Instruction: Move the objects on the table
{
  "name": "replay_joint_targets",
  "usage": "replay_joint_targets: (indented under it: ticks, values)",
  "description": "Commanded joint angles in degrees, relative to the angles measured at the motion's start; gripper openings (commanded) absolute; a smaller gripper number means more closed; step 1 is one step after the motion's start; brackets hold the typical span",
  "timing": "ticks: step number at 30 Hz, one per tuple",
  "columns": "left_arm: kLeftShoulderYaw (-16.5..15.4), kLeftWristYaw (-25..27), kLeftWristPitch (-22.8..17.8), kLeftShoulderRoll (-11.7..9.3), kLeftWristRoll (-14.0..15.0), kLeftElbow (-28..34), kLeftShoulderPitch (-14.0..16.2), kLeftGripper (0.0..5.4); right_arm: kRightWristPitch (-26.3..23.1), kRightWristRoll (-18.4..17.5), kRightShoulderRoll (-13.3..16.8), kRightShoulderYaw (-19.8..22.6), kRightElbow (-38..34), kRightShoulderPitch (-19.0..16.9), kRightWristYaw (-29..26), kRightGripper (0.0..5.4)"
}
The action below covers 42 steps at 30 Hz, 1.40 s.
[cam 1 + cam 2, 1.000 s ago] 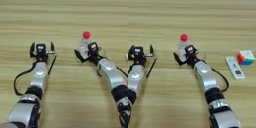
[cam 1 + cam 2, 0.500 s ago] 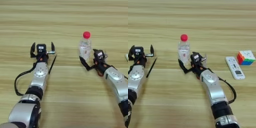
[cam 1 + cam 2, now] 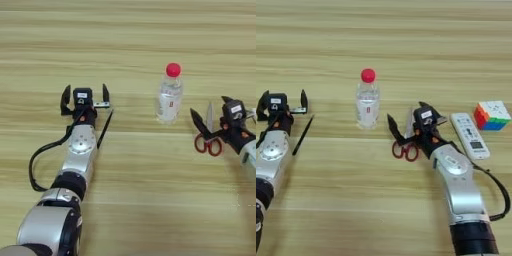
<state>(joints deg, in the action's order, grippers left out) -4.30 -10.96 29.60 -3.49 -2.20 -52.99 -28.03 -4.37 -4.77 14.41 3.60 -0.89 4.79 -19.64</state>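
Filling both views, striped light-tan table (image 3: 125,30), bottle (image 3: 367,102) upright mid-table, remote (image 3: 469,135) lengthwise toward far edge near right edge, pen (image 3: 105,128) likewise, left gripper (image 3: 85,95) spread beside pen, right gripper (image 3: 408,119) spread over scissors (image 3: 406,145).

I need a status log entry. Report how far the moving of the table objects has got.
Done: the bottle stands upright and free. In hand: the right claw is open over the red-handled scissors, nothing gripped yet. Left: the remote, the cube and the black stick beside the open, idle left claw.
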Motion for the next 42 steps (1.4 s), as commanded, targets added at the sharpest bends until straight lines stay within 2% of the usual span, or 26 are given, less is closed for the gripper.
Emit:
replay_joint_targets:
  ticks: [1,4,9,13,15,18,24,31,35,38,42]
  values:
    - [-0.2,0.2,0.1,-0.4,-0.3,-0.4,-0.6,5.40,0.3,0.2,1.2,1.9,1.1,2.2,1.7,5.38]
    - [-0.2,0.5,0.1,-0.5,-0.2,-0.4,-0.5,5.40,1.8,-1.7,0.1,3.3,4.7,4.6,2.4,5.38]
    - [-0.2,1.3,0.3,-0.8,-0.1,-0.5,-0.3,5.40,9.5,-4.3,-3.3,4.7,13.6,11.0,3.0,5.38]
    - [-0.4,1.7,0.5,-1.4,-0.2,-0.2,0.0,5.40,18.5,-5.2,-5.0,6.8,22.1,16.1,4.8,5.38]
    - [-0.5,2.0,0.6,-1.9,-0.1,-0.1,0.2,5.40,20.2,-5.7,-5.4,7.7,25.5,17.5,5.7,5.38]
    - [-0.6,2.6,0.8,-2.5,0.1,0.2,0.6,5.40,21.9,-5.0,-5.8,7.1,28.1,17.8,5.9,5.38]
    - [-0.9,3.6,1.2,-3.0,0.2,0.5,1.0,5.40,23.2,-3.9,-6.7,5.9,28.8,17.7,6.3,5.38]
    - [-0.8,5.8,0.1,-2.8,0.5,3.7,2.4,5.40,23.5,-3.3,-6.8,5.3,28.8,17.5,7.3,5.38]
    - [0.0,8.7,-2.3,-2.3,1.0,8.9,5.6,5.40,23.3,-3.3,-6.7,5.4,28.7,17.7,7.9,5.38]
    - [1.6,11.3,-6.2,-1.9,1.1,17.0,10.5,5.40,23.1,-3.2,-6.8,5.3,28.4,17.7,8.4,5.38]
    - [3.6,13.6,-15.5,-2.8,-0.2,28.2,16.7,5.40,22.8,-3.0,-7.1,4.9,27.6,17.4,9.2,5.38]
